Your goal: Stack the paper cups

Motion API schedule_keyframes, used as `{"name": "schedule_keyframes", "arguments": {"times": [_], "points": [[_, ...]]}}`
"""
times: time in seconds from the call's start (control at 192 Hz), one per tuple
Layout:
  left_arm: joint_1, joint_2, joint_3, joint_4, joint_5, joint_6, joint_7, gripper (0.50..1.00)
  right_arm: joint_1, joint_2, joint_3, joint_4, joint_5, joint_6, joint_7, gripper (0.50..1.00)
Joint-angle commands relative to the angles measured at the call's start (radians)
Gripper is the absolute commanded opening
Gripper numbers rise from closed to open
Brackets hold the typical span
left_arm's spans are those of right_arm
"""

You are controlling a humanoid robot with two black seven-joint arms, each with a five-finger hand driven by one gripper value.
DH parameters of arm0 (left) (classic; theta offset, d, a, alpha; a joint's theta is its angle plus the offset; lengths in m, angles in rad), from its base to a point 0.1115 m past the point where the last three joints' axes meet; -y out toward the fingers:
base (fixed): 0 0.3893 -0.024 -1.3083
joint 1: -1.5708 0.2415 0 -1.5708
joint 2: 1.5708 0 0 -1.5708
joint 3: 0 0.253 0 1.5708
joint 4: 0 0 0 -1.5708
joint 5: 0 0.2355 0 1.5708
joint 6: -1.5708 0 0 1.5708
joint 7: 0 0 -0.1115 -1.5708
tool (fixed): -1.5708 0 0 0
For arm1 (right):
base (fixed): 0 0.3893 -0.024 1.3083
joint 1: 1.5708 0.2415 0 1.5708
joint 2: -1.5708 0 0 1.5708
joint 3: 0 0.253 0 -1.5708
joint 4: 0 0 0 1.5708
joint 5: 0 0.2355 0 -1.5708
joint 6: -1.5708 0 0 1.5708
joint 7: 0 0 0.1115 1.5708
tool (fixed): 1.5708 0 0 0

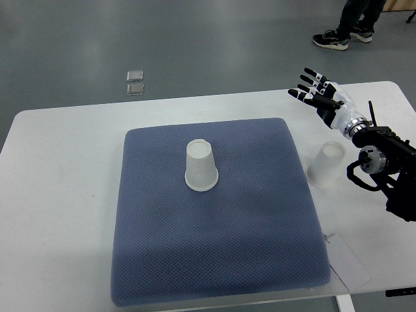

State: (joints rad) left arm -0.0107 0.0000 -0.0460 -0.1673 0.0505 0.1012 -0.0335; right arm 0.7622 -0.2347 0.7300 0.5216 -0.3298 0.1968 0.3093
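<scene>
I see a grey floor and a white desk [58, 169] with a soft blue mat [214, 260] on it. One upside-down white paper cup [200, 166] stands on the mat. Another white paper cup [326, 164] stands off the mat, well apart. My right robot hand [316, 89] hangs above the desk, fingers spread wide, holding nothing. I think no stacking is done yet.

Right hand [316, 91] spread beyond two paper cups [200, 166], one on mat [214, 260].
</scene>
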Motion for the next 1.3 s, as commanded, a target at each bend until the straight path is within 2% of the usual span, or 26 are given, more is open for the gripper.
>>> {"name": "schedule_keyframes", "arguments": {"times": [0.0,0.271,0.557,0.672,0.979,1.296], "points": [[0.000,0.000,0.000,0.000,0.000,0.000,0.000,1.000,0.000,0.000,0.000,0.000,0.000,0.000,0.001,0.928],[0.000,0.000,0.000,0.000,0.000,0.000,0.000,1.000,0.008,-0.015,-0.004,0.011,-0.002,0.023,-0.001,0.928],[0.000,0.000,0.000,0.000,0.000,0.000,0.000,1.000,0.048,-0.107,-0.011,0.018,-0.120,0.135,0.001,0.928],[0.000,0.000,-0.002,0.000,0.000,0.000,0.000,1.000,0.052,-0.155,-0.024,0.078,-0.256,0.174,0.005,0.928],[0.000,0.000,0.000,0.000,0.000,0.000,0.000,1.000,0.131,-0.419,-0.211,0.313,-0.577,0.213,0.145,0.928],[0.000,0.000,0.000,0.000,0.000,0.000,0.000,1.000,0.229,-0.584,-0.399,0.416,-0.873,0.213,0.290,0.926]]}}
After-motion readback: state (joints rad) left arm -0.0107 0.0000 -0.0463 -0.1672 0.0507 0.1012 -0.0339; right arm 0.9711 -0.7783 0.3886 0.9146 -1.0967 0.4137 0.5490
